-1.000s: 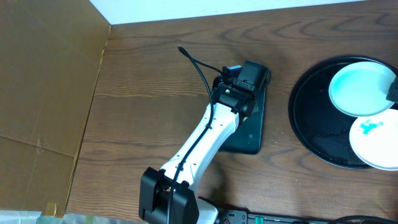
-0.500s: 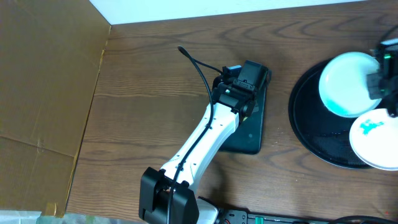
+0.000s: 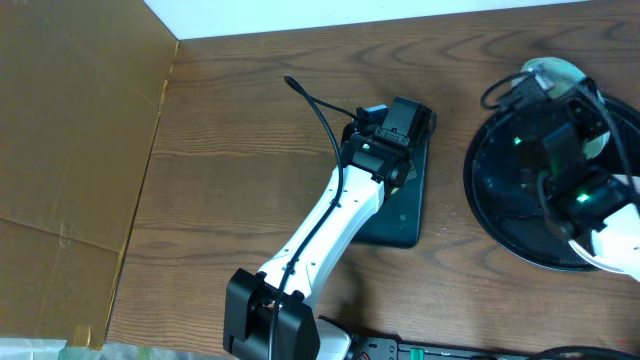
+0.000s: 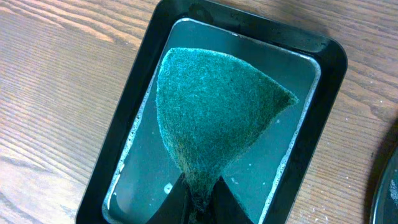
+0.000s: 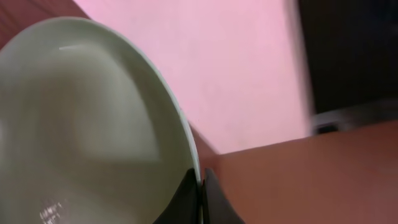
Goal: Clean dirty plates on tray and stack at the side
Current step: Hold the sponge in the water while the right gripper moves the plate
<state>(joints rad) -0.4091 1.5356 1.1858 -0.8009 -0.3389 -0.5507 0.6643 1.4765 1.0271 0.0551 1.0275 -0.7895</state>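
Wooden table [image 3: 230, 150] bears a sponge tray [image 3: 400, 225] between cardboard [image 3: 70, 130] and round tray [image 3: 500, 190].

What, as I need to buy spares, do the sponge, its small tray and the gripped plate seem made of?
The sponge looks like a teal-green fibrous scouring pad, going by its rough, matted surface. The small tray is black, probably moulded plastic: smooth, with rounded corners and a slight sheen. The plate is white, glossy and thin-rimmed; it could be ceramic or melamine.
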